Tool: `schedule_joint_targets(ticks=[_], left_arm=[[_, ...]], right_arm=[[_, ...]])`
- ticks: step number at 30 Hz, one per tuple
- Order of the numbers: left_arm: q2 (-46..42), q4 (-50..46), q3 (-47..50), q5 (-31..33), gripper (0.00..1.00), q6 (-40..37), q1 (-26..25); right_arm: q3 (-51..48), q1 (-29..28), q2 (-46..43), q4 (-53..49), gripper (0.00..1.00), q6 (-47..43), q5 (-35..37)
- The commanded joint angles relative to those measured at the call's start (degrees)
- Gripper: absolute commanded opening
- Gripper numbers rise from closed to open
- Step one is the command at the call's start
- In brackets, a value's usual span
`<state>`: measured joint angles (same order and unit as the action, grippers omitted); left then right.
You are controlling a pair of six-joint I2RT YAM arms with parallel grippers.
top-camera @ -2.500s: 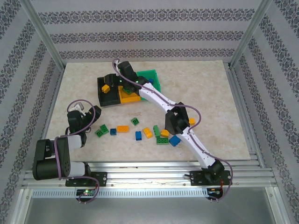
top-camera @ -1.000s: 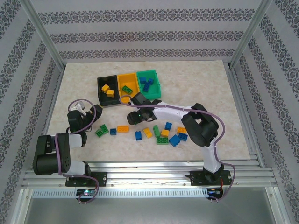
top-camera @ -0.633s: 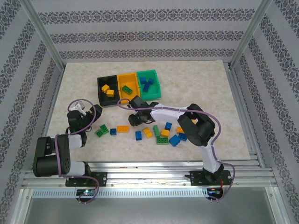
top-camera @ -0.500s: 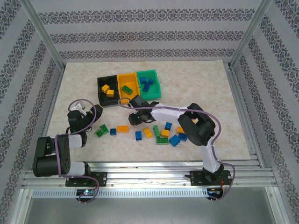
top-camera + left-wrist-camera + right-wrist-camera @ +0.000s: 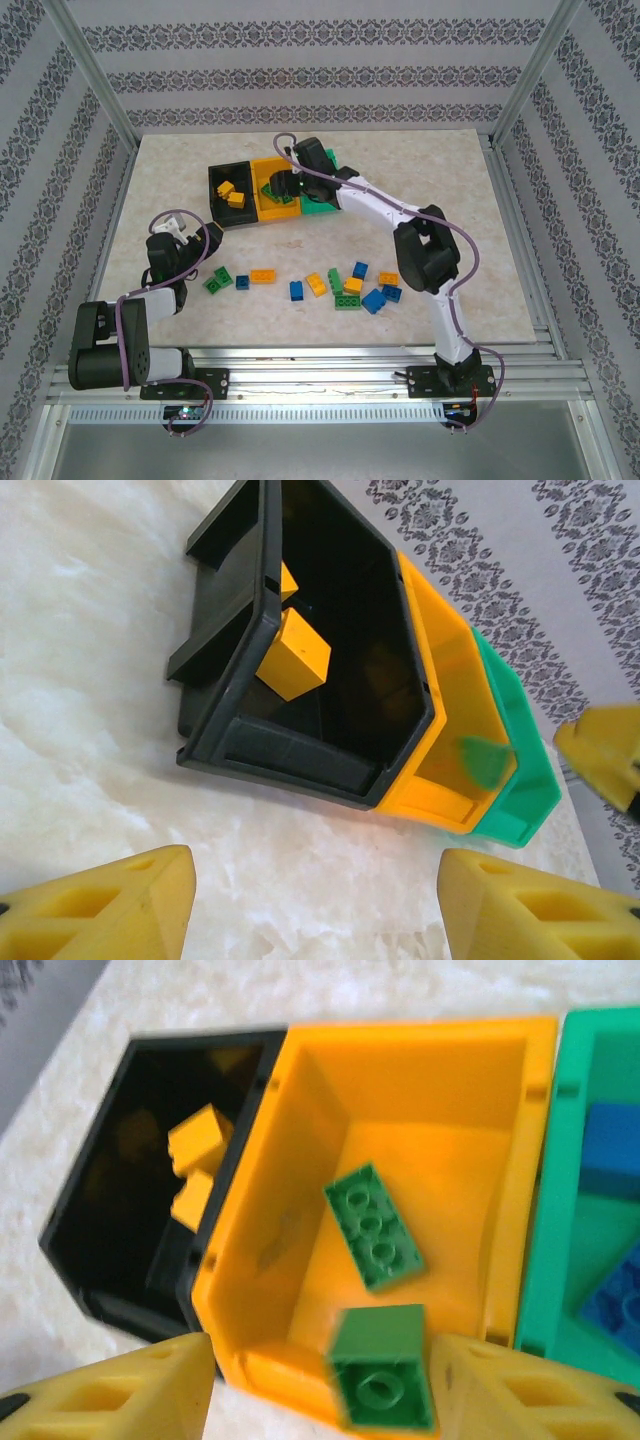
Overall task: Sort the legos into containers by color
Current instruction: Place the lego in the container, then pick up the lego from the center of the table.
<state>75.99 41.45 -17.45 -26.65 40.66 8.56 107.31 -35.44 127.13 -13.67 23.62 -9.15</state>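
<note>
The small green plastic brick (image 5: pixel 380 1380) is just above the near wall of the yellow-orange plastic bin (image 5: pixel 420 1070). It sits between the two yellow fingers of the right gripper (image 5: pixel 318 1365). Those fingers are spread wide. There is a clear gap on one side of the brick, so I think it is loose and not held. It looks a bit blurry too.

A brick like this should be light and hard. It will not bend or break. Its sides are smooth and may slip, so the best place to pinch it is on two flat sides, low down, not on the bumps on top.

Inside the yellow-orange bin lies a longer green brick (image 5: pixel 374 1227), hollow side up. To its left, the black plastic bin (image 5: pixel 90 1260) holds yellow-orange bricks (image 5: pixel 200 1135). To its right, the green plastic bin (image 5: pixel 560 1210) holds blue bricks (image 5: pixel 610 1140). The three bins are joined in a row, near the far left corner of the pale stone-look table (image 5: pixel 450 200).

More loose bricks (image 5: pixel 347 302) in blue, green and yellow-orange lie in a line close to the near edge of the table, well apart from the bins.

The left gripper (image 5: pixel 315 900) is by the left edge of the table. Its fingers are wide apart too, with nothing between them.
</note>
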Motion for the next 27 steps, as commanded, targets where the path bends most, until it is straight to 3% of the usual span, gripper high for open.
schedule_joint_targets(ticks=[1,12,15,20,27], left_arm=[[-0.5,-1.7,-1.0,0.6,0.65,-2.0,-0.6],[-0.1,-1.5,-1.3,-0.1,0.65,-1.5,-0.7],[0.5,-1.5,-1.4,0.0,0.65,-1.6,-0.8],[1.8,-0.5,-1.7,-0.7,0.65,-1.2,-1.0],[0.7,-2.0,-1.7,0.3,0.66,-2.2,-1.2]], right_arm=[[2.0,-0.1,1.9,-3.4,0.64,-0.5,-0.8],[-17.3,-5.5,-10.3,-0.6,0.63,-5.1,-1.9],[-21.0,-7.8,-11.9,-0.3,0.64,-8.9,-5.3],[-19.8,-12.0,-10.1,-6.2,0.64,-18.4,-10.6],[-11.2,-16.8,-3.3,-17.5,0.64,-28.7,-6.2]])
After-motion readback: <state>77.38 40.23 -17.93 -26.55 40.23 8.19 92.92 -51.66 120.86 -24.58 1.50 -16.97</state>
